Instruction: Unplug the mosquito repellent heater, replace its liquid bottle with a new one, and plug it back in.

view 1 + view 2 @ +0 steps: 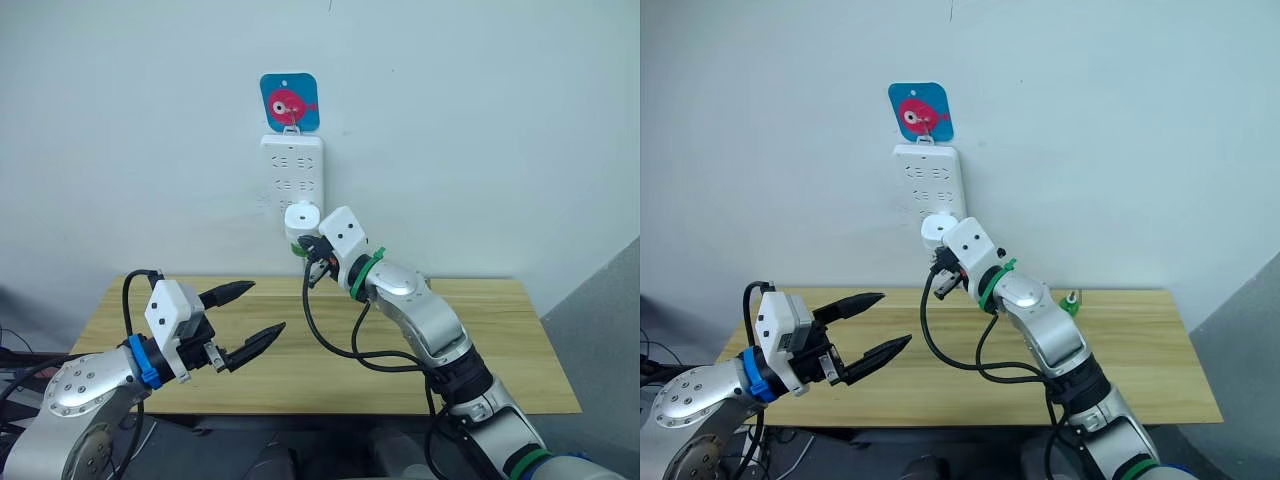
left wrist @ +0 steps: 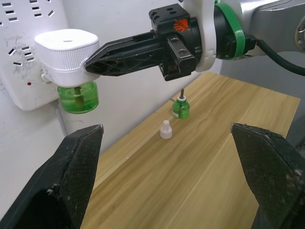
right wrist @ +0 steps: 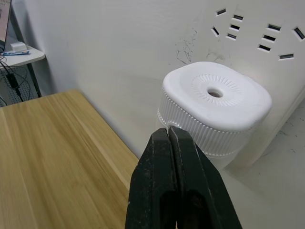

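Observation:
The white mosquito repellent heater sits in a low socket of the white wall strip, with a green bottle hanging under it. My right gripper is shut, empty, and its tips rest against the heater's ribbed side. A second small green bottle stands on the table by the wall, its wick bare, and a small white cap stands beside it. I cannot tell which bottle is the new one. Over the table's left front, my left gripper is wide open and holds nothing.
The wooden table runs along the wall. A blue card with a pink fish hangs above the strip. Black cables loop from my right arm down over the table's middle.

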